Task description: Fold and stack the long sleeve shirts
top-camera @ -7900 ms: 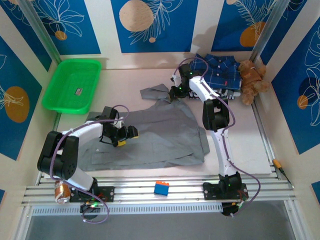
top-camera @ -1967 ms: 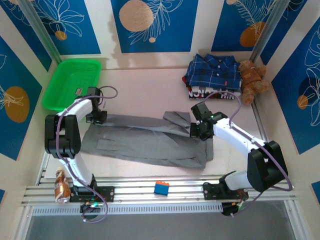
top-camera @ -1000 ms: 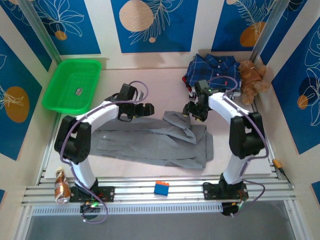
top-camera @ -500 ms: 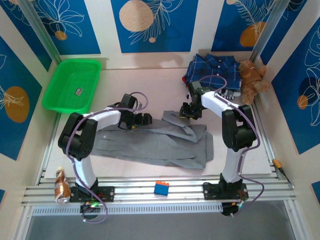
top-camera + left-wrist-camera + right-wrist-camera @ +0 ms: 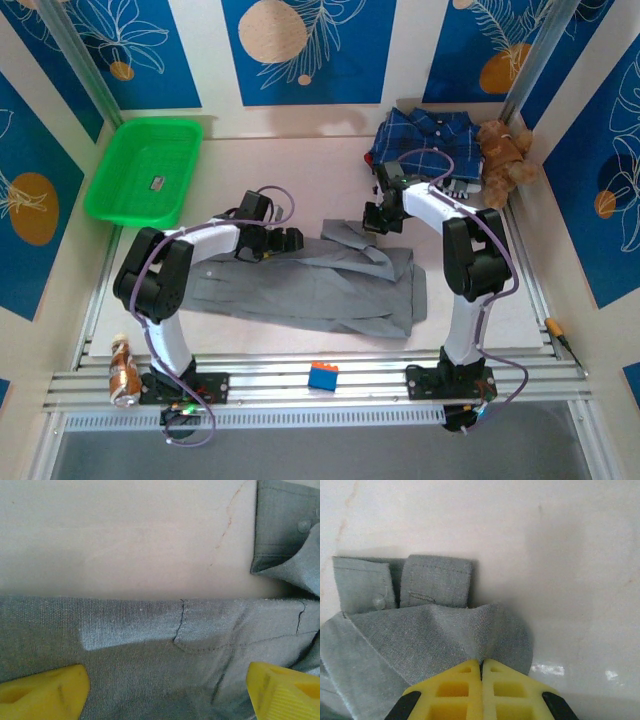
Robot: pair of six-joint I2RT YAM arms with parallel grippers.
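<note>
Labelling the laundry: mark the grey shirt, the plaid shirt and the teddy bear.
grey shirt [image 5: 310, 290]: top external view, middle of its body.
plaid shirt [image 5: 425, 130]: top external view, its front.
teddy bear [image 5: 500, 160]: top external view, its body.

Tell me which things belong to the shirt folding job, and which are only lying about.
Job: grey shirt, plaid shirt.
Lying about: green tray, teddy bear, blue block.

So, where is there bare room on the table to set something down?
Bare table lies between the green tray and the plaid shirt, beyond the grey shirt. The strip right of it is bare but under the right arm. The teddy bear corner is crowded.
</note>
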